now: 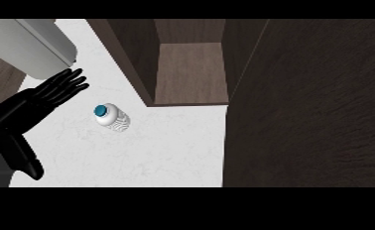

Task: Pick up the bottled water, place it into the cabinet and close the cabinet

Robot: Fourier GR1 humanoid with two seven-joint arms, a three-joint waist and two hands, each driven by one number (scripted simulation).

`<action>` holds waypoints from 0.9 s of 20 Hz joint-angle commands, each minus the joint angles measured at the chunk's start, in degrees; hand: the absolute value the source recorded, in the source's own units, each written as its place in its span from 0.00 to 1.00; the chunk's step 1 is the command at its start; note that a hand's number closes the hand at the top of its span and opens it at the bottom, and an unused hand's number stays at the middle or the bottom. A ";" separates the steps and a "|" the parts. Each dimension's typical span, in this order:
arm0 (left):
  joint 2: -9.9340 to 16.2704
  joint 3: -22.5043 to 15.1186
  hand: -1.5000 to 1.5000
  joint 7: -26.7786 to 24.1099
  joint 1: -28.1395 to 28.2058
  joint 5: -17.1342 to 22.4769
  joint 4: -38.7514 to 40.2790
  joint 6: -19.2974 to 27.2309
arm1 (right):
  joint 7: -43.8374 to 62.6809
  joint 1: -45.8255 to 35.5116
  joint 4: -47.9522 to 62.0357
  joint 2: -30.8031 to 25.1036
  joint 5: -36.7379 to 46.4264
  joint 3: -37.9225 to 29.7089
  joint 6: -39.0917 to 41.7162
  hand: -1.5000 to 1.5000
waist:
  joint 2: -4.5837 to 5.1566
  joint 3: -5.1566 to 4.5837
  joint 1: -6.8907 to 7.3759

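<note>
The bottled water [111,117], clear with a teal cap, stands upright on the white counter [154,154], seen from above. My left hand [40,101] shows at the left edge with fingers straight and spread, a short way left of the bottle and not touching it. The dark wooden cabinet [190,70] stands open at the back, its shelf bare. Its open door [300,105] is a large dark panel filling the right side. My right hand is out of view.
A light grey rounded appliance [40,45] sits at the top left, just beyond my left hand. The cabinet's left wall [128,55] stands behind the bottle, to its right.
</note>
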 commanded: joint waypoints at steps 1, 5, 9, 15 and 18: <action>-2.21 -0.64 0.00 -5.72 -2.78 -8.53 6.29 -1.23 | 3.51 0.58 -8.20 -2.39 -4.52 -4.44 0.49 0.00 | 0.17 -0.01 0.02; -3.68 -0.99 0.00 -13.78 -4.10 -16.25 12.71 1.18 | 0.73 6.79 -10.58 -3.32 -4.41 -2.44 2.43 0.00 | 0.12 -0.06 -1.00; -3.26 -2.61 0.00 -23.89 -4.56 -24.14 20.52 3.78 | -3.26 7.83 -6.95 -2.79 -2.00 -1.03 3.17 0.00 | 0.23 -0.10 -1.13; -5.55 -3.53 0.00 -29.68 -11.09 -26.57 32.42 9.90 | -5.53 9.31 -6.36 -3.50 -3.05 -1.82 4.25 0.00 | 0.57 -0.16 -2.25; -7.29 -7.02 0.00 -37.54 -8.05 -31.62 34.58 14.87 | -6.43 9.83 -6.08 -2.71 -2.07 -0.11 4.22 0.00 | 0.51 -0.19 -1.80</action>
